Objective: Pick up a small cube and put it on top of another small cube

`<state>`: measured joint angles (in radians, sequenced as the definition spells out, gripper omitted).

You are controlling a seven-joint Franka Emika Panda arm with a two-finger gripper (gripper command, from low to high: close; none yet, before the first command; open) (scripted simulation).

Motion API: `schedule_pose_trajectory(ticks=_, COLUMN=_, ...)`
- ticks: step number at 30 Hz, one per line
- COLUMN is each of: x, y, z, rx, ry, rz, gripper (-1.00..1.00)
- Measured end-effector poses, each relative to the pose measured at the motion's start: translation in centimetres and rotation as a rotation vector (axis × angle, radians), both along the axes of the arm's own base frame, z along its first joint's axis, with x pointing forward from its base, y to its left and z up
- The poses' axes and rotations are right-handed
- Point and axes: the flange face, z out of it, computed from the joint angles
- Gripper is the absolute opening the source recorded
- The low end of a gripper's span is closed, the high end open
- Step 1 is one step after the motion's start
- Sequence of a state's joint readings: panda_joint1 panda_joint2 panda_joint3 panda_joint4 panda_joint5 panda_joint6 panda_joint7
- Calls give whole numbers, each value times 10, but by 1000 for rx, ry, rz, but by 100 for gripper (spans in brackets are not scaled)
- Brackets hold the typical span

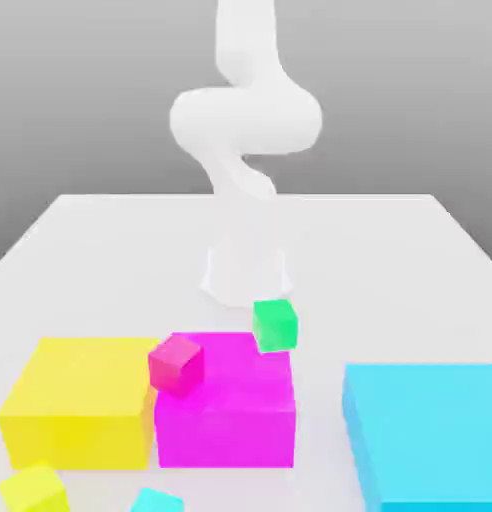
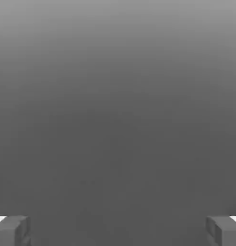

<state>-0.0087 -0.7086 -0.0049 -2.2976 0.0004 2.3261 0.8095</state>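
A small cyan cube lies at the table's front edge, cut off by the frame, in front of the big yellow and magenta blocks. A small green cube sits tilted at the far right corner of the big magenta block. A small pink cube rests tilted at that block's left edge. A small yellow cube lies at the front on the exterior view's left. In the hand view my gripper is open, its fingertips far apart, with nothing between them and plain grey beyond.
A big yellow block stands against the magenta block's left side. A big flat cyan block lies on the exterior view's right. The arm's white base rises at the middle of the white table.
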Motion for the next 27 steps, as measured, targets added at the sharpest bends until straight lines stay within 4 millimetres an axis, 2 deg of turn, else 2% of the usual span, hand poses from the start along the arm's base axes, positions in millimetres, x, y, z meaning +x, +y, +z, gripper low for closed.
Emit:
schedule_pose_trajectory(ticks=7, x=80, y=-20, z=-96, rx=31, ry=177, rz=-60, gripper=0)
schedule_pose_trajectory(ticks=14, x=134, y=-43, z=-208, rx=59, ry=349, rz=-124, gripper=0)
schedule_pose_trajectory(ticks=21, x=158, y=-69, z=-332, rx=87, ry=520, rz=-196, gripper=0)
schedule_pose_trajectory(ticks=27, x=155, y=-86, z=-441, rx=106, ry=668, rz=-251, gripper=0)
